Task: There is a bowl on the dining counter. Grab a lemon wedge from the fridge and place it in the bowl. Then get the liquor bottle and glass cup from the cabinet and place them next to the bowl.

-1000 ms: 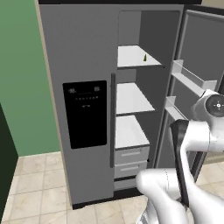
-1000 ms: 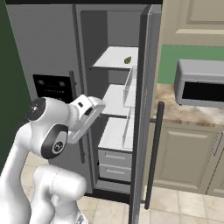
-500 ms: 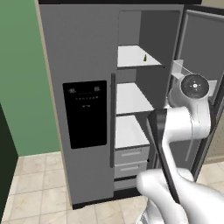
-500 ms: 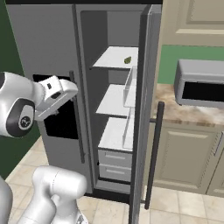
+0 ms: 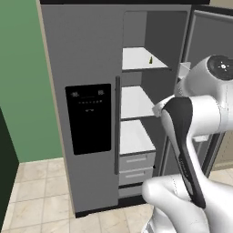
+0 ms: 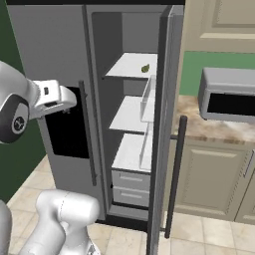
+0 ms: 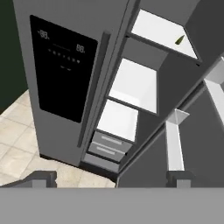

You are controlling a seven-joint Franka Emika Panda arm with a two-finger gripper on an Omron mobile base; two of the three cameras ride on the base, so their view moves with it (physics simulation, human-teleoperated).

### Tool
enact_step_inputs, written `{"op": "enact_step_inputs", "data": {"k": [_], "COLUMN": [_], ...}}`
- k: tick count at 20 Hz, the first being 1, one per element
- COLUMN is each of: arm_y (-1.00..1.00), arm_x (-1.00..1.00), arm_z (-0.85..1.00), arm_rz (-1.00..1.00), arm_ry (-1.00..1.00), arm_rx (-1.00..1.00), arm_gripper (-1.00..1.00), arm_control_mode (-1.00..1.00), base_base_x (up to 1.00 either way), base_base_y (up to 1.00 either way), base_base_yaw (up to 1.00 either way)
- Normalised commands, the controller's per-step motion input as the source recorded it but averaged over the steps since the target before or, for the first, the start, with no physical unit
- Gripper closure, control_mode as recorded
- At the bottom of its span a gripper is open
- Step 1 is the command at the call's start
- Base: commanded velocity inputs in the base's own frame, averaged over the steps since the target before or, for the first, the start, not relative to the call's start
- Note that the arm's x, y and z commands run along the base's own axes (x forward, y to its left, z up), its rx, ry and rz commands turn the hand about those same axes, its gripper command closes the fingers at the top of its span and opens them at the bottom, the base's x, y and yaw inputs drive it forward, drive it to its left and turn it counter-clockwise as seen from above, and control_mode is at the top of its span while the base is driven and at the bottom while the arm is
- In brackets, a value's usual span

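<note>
The grey fridge [image 5: 86, 91] stands in front of me with its right door [image 6: 164, 124] swung open. On its top white shelf lies the lemon wedge [image 5: 150, 59] [image 6: 145, 68] [image 7: 180, 40], a tiny yellow-green sliver near the shelf's right side. My gripper [image 7: 110, 178] is open with nothing between its fingers. It hangs well back from the fridge at about dispenser height and looks at the open compartment, far below and left of the wedge. The hand [image 6: 54, 97] sits in front of the black dispenser panel [image 6: 67, 134]. The bowl, liquor bottle and glass cup are out of view.
White bins line the inside of the open door [image 7: 175, 140]. Two lower shelves and two drawers [image 5: 136, 166] sit under the top shelf. A microwave [image 6: 229, 97] stands on a marbled worktop over cream cabinets [image 6: 209, 179] to the right. My own arm [image 5: 186, 136] blocks the left base view's right side.
The arm has swung up and round. In the right base view the hand went left and a little higher, from the open compartment to the dispenser panel. The gripper stayed open.
</note>
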Motion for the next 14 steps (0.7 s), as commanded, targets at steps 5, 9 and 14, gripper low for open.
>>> {"op": "enact_step_inputs", "data": {"k": [5, 9, 14], "arm_y": [0.00, -0.01, 0.00], "arm_x": [0.06, 0.21, 0.05], "arm_z": [-0.03, 0.00, -0.07], "arm_rz": [-0.13, -0.14, -0.10], "arm_ry": [0.00, 0.00, -0.01], "arm_rx": [0.13, 0.02, 0.00], "arm_gripper": [-1.00, -1.00, -1.00], "arm_control_mode": [-1.00, -1.00, -1.00], "base_base_x": [0.00, 0.00, 0.00], "base_base_y": [0.00, 0.00, 0.00], "base_base_yaw": [0.00, 0.00, 0.00]}}
